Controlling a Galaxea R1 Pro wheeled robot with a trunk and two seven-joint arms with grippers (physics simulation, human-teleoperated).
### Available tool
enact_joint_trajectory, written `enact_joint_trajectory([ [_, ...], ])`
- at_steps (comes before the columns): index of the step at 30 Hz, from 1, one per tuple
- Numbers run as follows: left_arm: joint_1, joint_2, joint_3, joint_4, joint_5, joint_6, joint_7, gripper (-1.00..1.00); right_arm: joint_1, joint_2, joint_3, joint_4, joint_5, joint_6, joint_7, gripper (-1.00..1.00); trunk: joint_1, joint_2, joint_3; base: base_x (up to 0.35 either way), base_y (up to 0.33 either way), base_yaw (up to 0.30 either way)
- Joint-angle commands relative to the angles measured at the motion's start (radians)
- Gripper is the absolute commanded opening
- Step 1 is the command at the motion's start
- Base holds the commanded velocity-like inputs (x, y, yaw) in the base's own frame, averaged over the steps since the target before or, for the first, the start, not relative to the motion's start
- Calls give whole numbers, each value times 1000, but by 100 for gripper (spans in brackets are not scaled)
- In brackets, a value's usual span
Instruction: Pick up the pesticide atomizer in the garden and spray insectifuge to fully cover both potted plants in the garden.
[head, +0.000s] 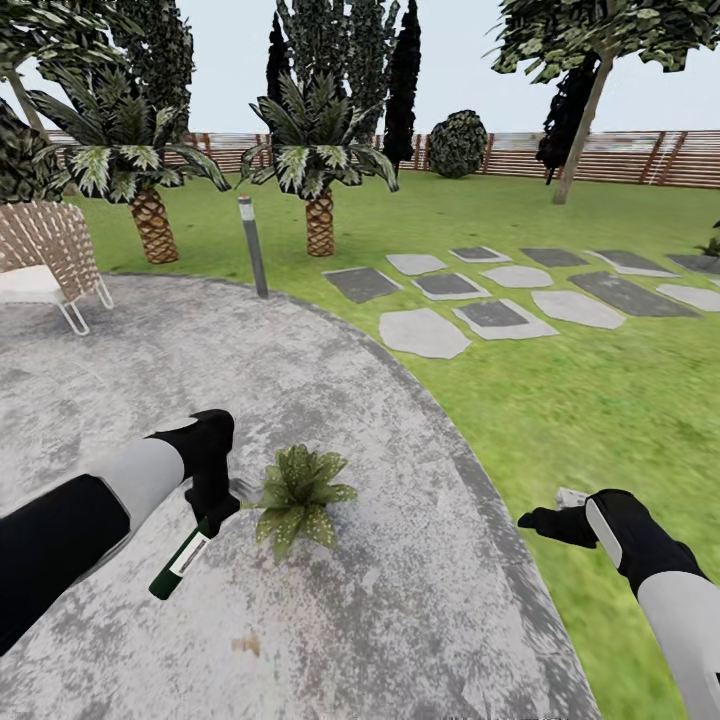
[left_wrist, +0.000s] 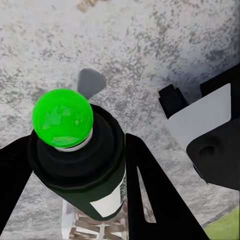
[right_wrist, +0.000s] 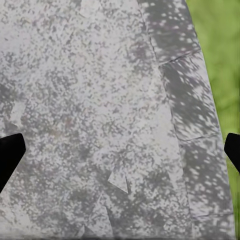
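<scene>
On patio (head: 330, 620): one potted plant (head: 298, 494), one atomizer (head: 182, 560) in left jaws (head: 215, 510).

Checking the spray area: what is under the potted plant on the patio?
The potted plant sits on the grey mottled patio. Its leaves cover the pot and the paving directly beneath, so neither can be seen.

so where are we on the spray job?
Pickup looks done: the left gripper is shut on the pesticide atomizer. In hand: it hangs beside one potted plant on the patio. No spray is visible, so whether this plant is covered is unclear. The right gripper is open, holding nothing.
</scene>
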Motion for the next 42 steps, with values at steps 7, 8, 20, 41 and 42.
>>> enact_joint_trajectory([
  [7, -2, 3, 23, -4, -11, 8, -13, -100, 0, 0, -3, -10, -5, 4, 1, 100, -1, 0, -1, -103, -113, 71],
  [8, -2, 4, 66, -4, -10, 7, -13, -100, 0, 0, -3, -11, -5, 4, 1, 100, -1, 0, -1, -3, -3, 1],
  [20, 4, 92, 573, -374, -11, -93, -4, -100, 0, -6, -6, -370, -5, 10, -1, 100, -1, 0, -1, 0, 0, 0],
  [41, 6, 50, 574, -387, -11, -366, -41, -100, -144, -9, 242, -691, -18, 138, 884, 100, -1, 0, -1, 0, 0, 0],
  [42, 7, 35, 573, -387, -11, -385, -46, -100, -144, -10, 250, -707, -18, 138, 933, 100, -1, 0, -1, 0, 0, 0],
])
